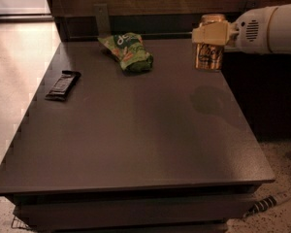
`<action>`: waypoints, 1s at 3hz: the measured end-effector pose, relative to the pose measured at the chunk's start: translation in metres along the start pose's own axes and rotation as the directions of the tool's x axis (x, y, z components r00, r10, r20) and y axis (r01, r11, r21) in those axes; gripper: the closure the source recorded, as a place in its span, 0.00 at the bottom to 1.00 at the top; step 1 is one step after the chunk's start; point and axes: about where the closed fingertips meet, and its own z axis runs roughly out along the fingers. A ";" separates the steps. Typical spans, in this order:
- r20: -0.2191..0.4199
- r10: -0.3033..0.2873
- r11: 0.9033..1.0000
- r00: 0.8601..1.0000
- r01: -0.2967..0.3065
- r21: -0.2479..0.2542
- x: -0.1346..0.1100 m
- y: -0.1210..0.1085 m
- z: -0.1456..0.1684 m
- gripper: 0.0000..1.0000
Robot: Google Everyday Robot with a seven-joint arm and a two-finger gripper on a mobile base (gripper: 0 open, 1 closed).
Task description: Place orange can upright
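Observation:
The orange can (209, 56) is upright, held in the air above the far right part of the dark table (136, 130). It is orange-brown with dark script lettering and a silver bottom rim. My gripper (211, 33) reaches in from the right on a white arm and is shut on the can's upper part, its cream fingers (208, 34) across the front. The can's shadow falls on the table below it.
A green snack bag (128, 51) lies at the back middle of the table. A flat black wrapped bar (63, 84) lies near the left edge. A dark wall panel runs behind the table. Tiled floor lies to the left.

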 end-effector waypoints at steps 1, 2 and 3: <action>0.055 -0.116 0.988 0.992 0.121 -0.096 0.001 0.017 0.002 1.00; 0.100 -0.256 0.952 0.962 0.268 -0.147 0.009 0.027 0.005 1.00; 0.192 -0.416 0.872 0.889 0.449 -0.193 0.026 0.033 0.011 1.00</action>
